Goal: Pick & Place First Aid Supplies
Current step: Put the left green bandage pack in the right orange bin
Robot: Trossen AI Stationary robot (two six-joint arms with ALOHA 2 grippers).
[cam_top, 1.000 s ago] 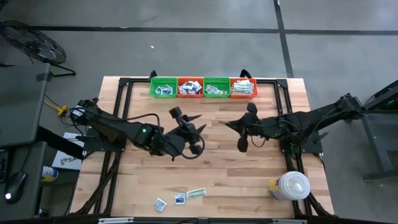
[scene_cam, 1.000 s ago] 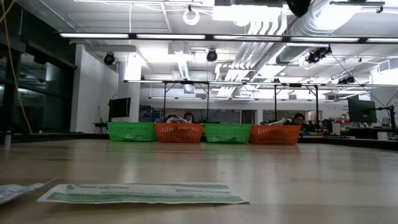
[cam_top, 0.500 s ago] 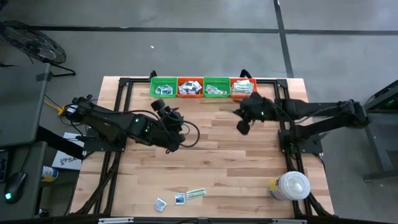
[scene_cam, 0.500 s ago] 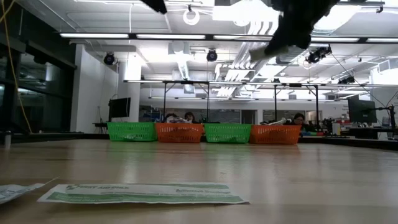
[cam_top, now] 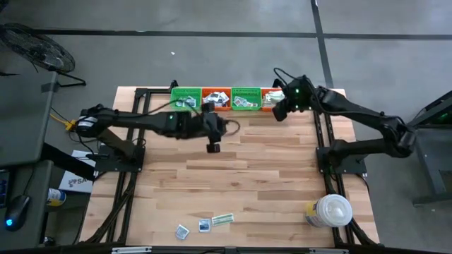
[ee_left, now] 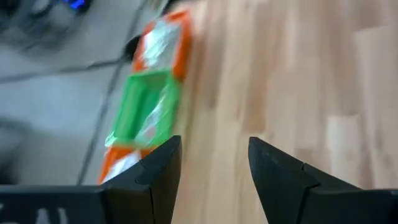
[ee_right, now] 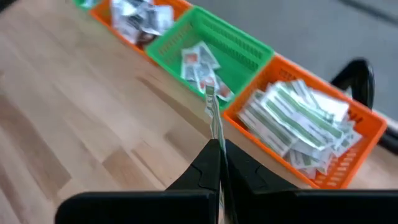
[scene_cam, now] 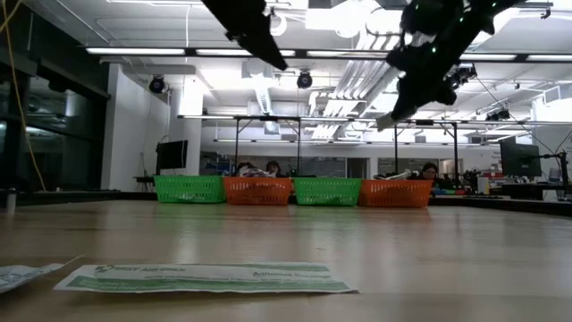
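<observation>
While three first aid packets wait flat on the near edge of the wooden table, one of them a long pale-green strip lying closest to the low camera, both arms are up at the far end. A big white lidded container stands at the near right corner, untouched. Farther back, the left gripper hangs just in front of the row of baskets, fingers spread and nothing between them. The right gripper is pinched tight on a thin strip packet, held on edge above the line where the green basket meets the orange end basket, which already holds a stack of similar strips. These packets look featherlight and floppy, likely slick in their wrappers; a grip across the narrow middle or one end seems the safest, since lying flat they give fingers little to catch. What the two left-hand baskets hold is hard to read, and the held strip shows only its thin edge, so its print cannot be made out. Figures in the room behind are too small to describe.
</observation>
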